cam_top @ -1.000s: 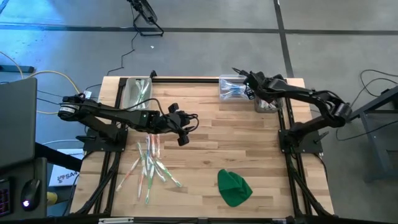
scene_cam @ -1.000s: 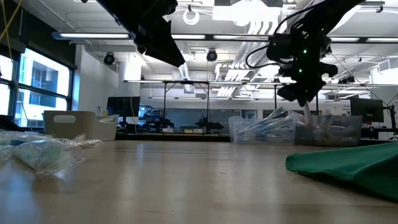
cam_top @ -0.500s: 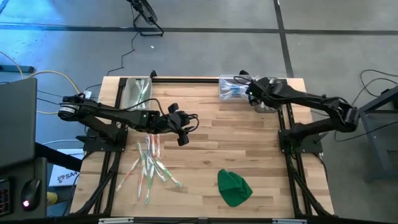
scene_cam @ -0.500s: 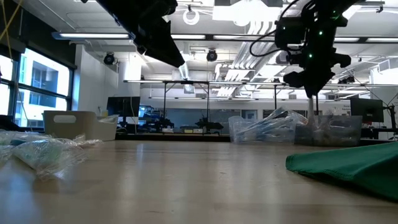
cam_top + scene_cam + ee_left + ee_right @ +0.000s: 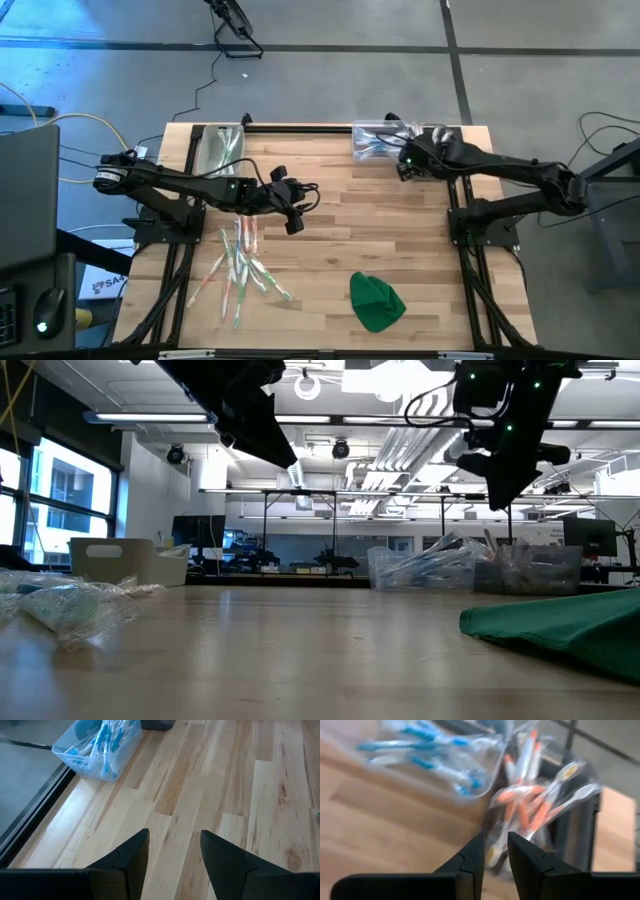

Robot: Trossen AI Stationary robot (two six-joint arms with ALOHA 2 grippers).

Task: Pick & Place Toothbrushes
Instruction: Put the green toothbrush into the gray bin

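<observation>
- Right gripper (image 5: 403, 168) hangs by the far bins, its fingers (image 5: 470, 857) narrowly parted and empty.
- Left gripper (image 5: 297, 205) waits mid-tabletop (image 5: 400, 240), fingers partly open, holding nothing.
- Loose toothbrushes (image 5: 240, 265) lie scattered near the left arm; others fill the bins.

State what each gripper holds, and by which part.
Nothing: the left gripper and the right gripper both show empty gaps between their jaws.

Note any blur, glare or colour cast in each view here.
Right wrist view: motion-smeared, the orange toothbrushes and blue toothbrushes are soft. Left wrist view: sharp wood grain. Low view: ceiling lights flare, near tabletop out of focus. High view: blue glare at the top left corner.
</observation>
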